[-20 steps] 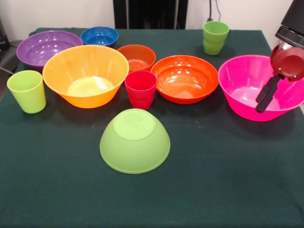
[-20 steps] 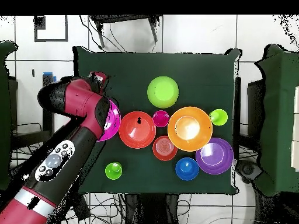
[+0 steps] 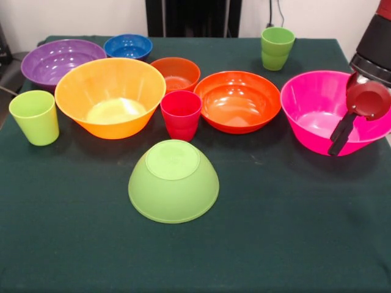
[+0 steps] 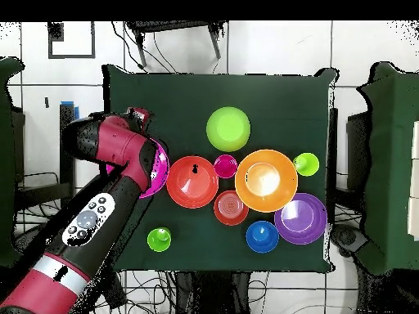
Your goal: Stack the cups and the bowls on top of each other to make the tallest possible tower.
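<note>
My gripper (image 3: 341, 135) hangs at the near right rim of the large pink bowl (image 3: 317, 110), which stands rim-up at the right. In the overhead view my arm (image 4: 123, 155) covers most of that bowl (image 4: 157, 186). A lime green bowl (image 3: 173, 181) lies rim-down at the front middle. The medium orange bowl (image 3: 237, 101), large yellow-orange bowl (image 3: 110, 96), purple bowl (image 3: 61, 61), blue bowl (image 3: 127, 46) and small dark orange bowl (image 3: 175, 74) stand rim-up. A red-pink cup (image 3: 181, 115) and two light green cups (image 3: 35, 117) (image 3: 277, 47) stand upright. Nothing is stacked.
The dark green table (image 3: 275, 244) ends just right of the pink bowl. The bowls and cups crowd its far half, with the lime green bowl alone on the near half. Chairs (image 4: 385, 163) stand beside the table in the overhead view.
My gripper has dropped a little lower at the pink bowl's rim. The bowls and cups have not moved.
</note>
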Robot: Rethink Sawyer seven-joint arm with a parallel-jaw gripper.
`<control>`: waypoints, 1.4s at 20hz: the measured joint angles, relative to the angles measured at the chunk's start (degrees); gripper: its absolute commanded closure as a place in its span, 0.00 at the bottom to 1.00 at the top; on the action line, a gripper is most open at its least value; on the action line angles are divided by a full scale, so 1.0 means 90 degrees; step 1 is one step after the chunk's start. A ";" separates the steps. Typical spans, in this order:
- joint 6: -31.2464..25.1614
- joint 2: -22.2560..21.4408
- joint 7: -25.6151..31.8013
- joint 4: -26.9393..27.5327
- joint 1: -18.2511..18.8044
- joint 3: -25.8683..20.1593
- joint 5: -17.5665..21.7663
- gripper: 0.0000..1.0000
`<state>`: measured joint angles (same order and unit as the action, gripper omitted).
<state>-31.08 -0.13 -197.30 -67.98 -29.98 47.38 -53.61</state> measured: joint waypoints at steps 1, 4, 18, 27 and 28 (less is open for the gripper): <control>0.0001 0.0001 0.0000 -0.0011 0.0017 -0.0048 0.0003 0.00; 0.0001 0.0001 0.0000 -0.0017 0.0050 -0.0107 0.0072 0.00; 0.0001 -0.0028 0.0000 -0.0074 0.0152 -0.0275 0.0590 0.00; 0.0001 -0.0296 0.0000 -0.0134 0.0151 -0.0303 0.0767 0.00; 0.0001 -0.0322 0.0000 -0.0143 0.0151 -0.0305 0.0777 0.00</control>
<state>-31.07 -3.02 -197.30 -69.27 -28.62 44.64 -46.61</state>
